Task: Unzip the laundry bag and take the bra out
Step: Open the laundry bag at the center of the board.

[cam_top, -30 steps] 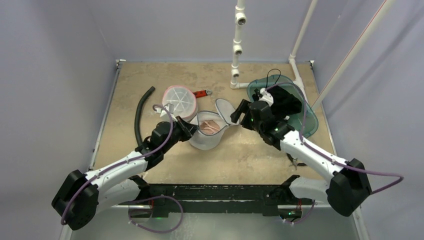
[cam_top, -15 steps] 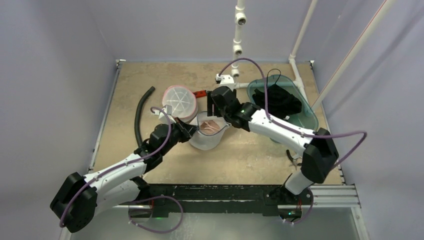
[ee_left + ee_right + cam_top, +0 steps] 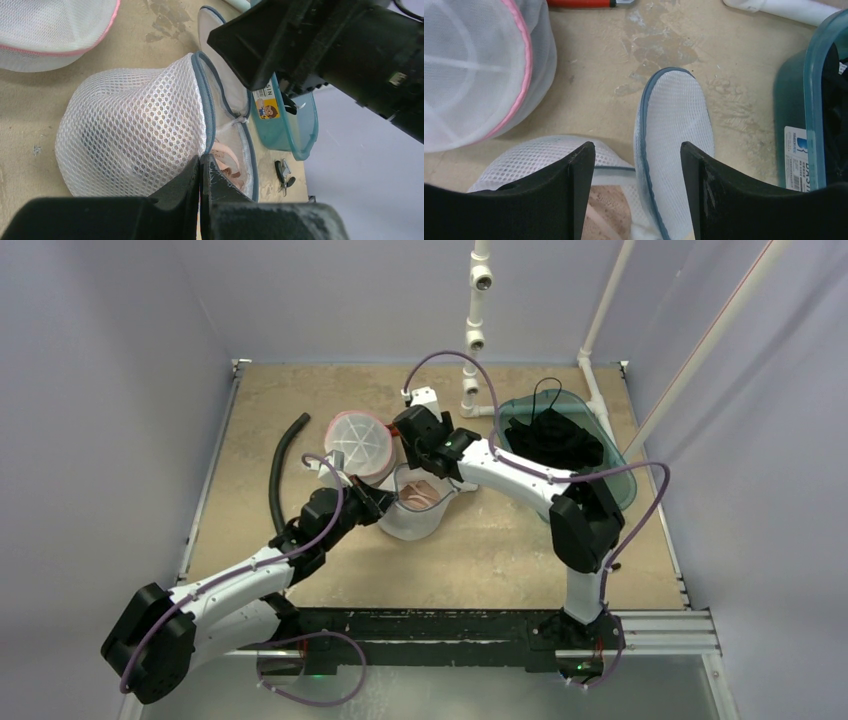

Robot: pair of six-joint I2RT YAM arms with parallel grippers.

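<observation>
The white mesh laundry bag (image 3: 412,512) with blue zipper trim sits mid-table, unzipped, its lid flap (image 3: 676,130) hanging open to the right. A peach bra (image 3: 420,493) lies inside and shows in the left wrist view (image 3: 227,161) and the right wrist view (image 3: 604,212). My left gripper (image 3: 383,502) is shut on the bag's rim (image 3: 204,156) at its left side. My right gripper (image 3: 428,452) is open and empty, hovering just above the bag's far edge, its fingers (image 3: 579,175) straddling the opening and the flap.
A second mesh bag (image 3: 358,443) with pink trim stands behind left. A red-handled tool (image 3: 400,427) lies beside it. A black hose (image 3: 279,465) lies at the left. A teal bin (image 3: 575,445) holding dark clothes stands at the right. Keys (image 3: 283,172) lie near the front.
My right arm has swung left from the teal bin, across the table, to above the open bag. My left gripper has kept its hold on the bag's rim.
</observation>
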